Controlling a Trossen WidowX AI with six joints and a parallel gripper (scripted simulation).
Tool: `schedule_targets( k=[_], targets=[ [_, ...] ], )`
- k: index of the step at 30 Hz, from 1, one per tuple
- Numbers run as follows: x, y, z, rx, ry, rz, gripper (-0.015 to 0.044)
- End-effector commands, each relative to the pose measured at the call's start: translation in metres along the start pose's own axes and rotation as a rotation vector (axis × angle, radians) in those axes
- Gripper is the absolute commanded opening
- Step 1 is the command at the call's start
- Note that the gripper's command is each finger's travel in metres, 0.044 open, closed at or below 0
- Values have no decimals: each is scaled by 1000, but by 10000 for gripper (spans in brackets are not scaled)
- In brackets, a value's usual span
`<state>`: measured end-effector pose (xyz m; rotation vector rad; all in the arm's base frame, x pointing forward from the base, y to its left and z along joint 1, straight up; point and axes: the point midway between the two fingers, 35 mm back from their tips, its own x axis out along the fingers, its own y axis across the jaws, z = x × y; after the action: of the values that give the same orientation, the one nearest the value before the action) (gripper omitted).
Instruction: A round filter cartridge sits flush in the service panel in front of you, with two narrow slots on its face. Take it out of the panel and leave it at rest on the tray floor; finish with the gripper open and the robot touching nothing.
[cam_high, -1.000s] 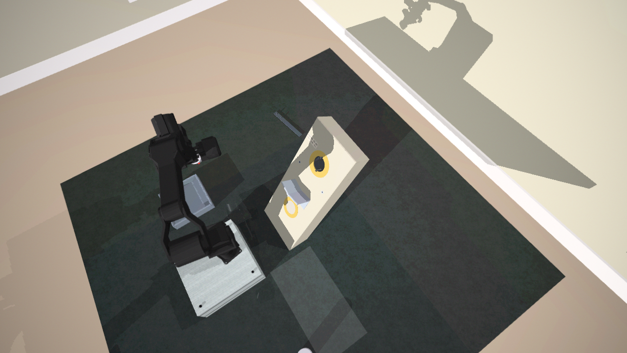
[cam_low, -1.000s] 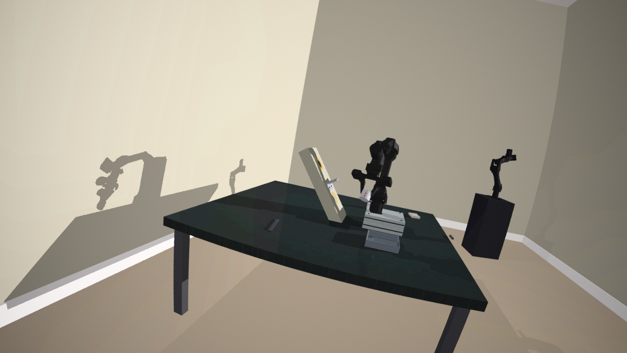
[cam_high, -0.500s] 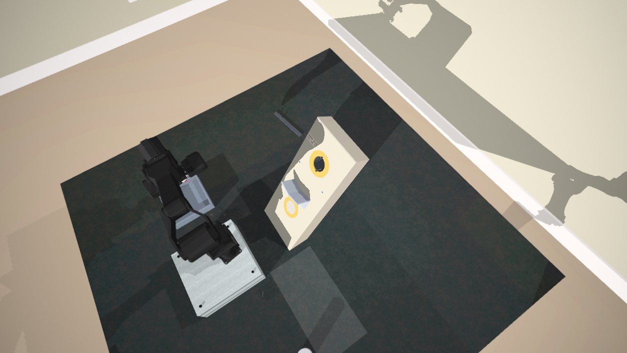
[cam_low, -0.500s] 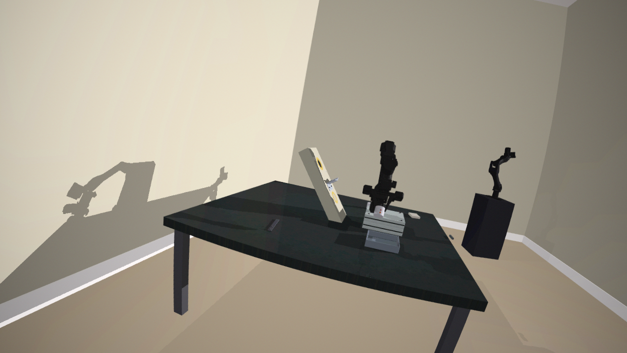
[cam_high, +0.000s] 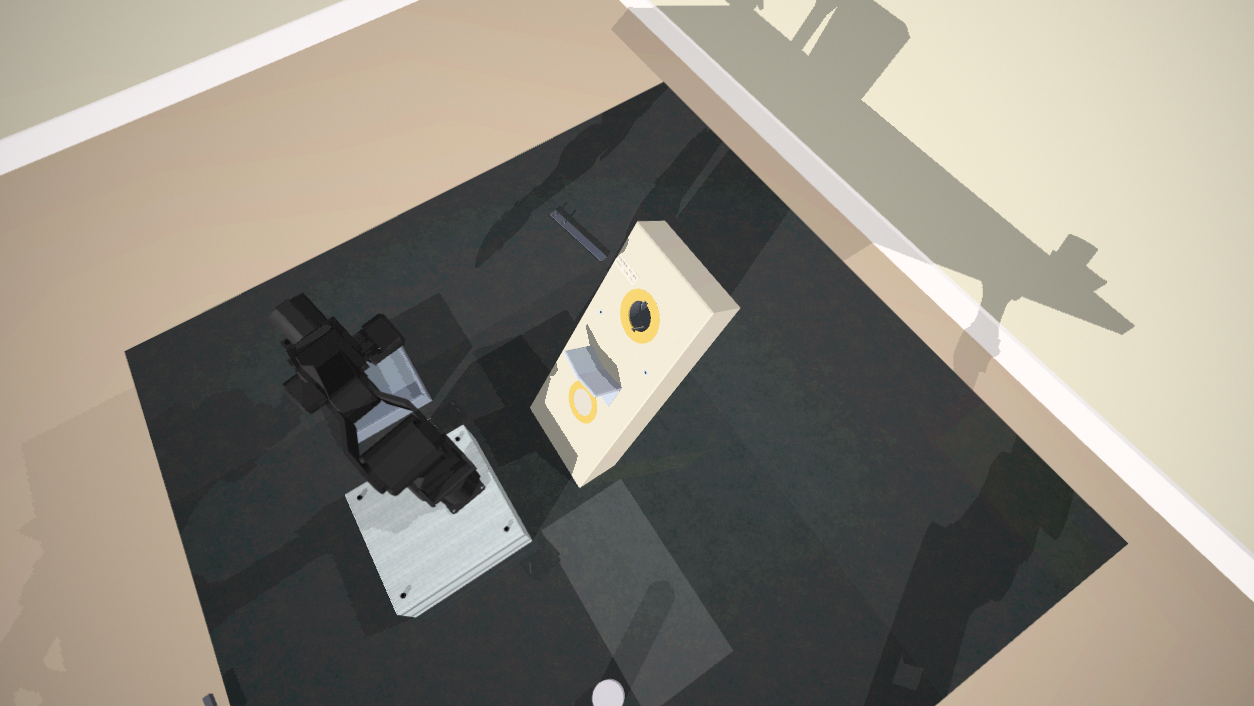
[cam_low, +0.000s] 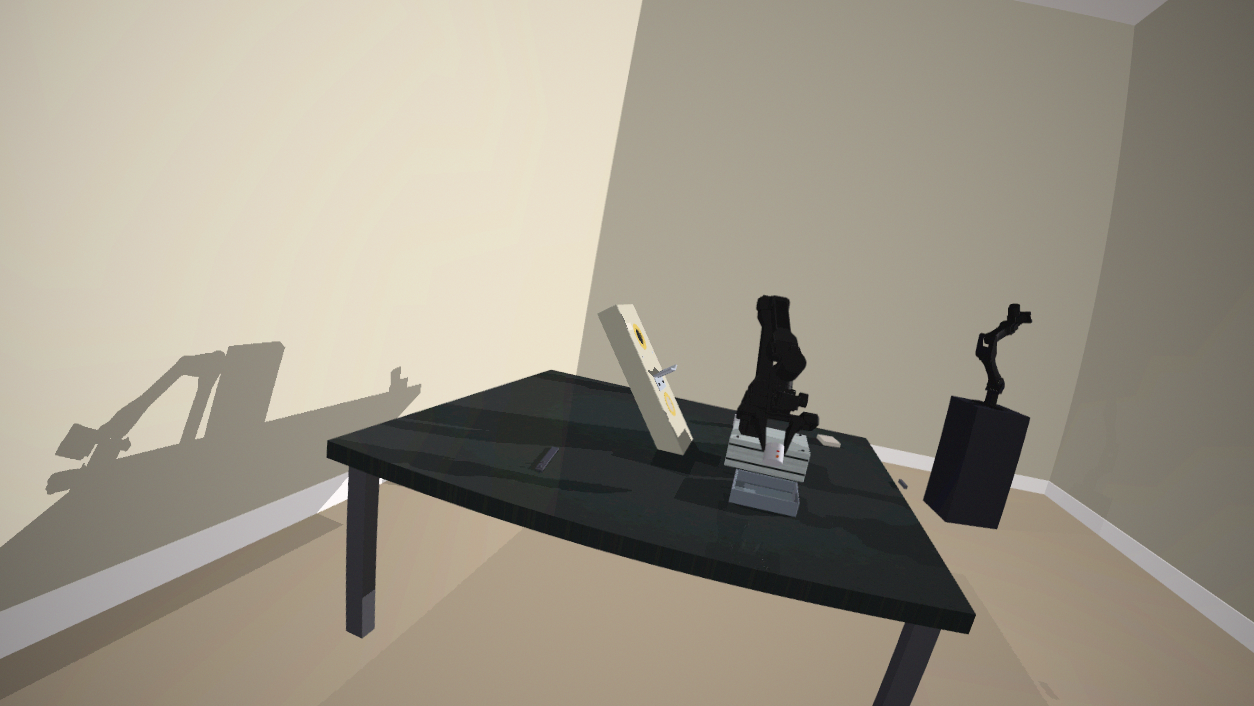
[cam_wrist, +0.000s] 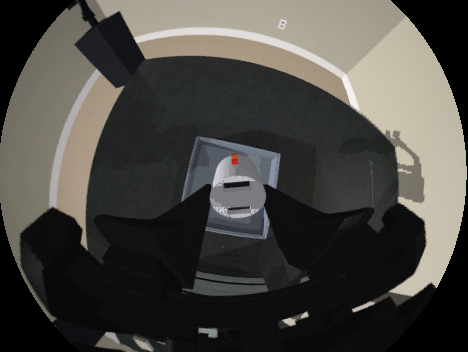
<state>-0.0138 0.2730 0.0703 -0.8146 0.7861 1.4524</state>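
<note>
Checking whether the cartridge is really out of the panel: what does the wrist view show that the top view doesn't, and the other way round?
Only the wrist view shows the filter cartridge, two slots on its face, held between the dark fingers over the grey tray.

Only the top view shows the service panel with its dark, vacated socket inside a yellow ring; the arm hides the cartridge.

Both show the tray and the dark table.
</note>
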Motion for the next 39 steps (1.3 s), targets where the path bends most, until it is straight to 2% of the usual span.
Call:
schedule_targets(
  k=[1,13,30,34,39],
  targets=[
    [16,1,-9,-6,6,4,0],
    [55,1,-37,-6,7,4,0],
    [51,0,-37,-2,20,1,440],
    [45,0,-31,-2,19,1,440],
    [-7,1,-1,-2,20,1,440]
  ],
)
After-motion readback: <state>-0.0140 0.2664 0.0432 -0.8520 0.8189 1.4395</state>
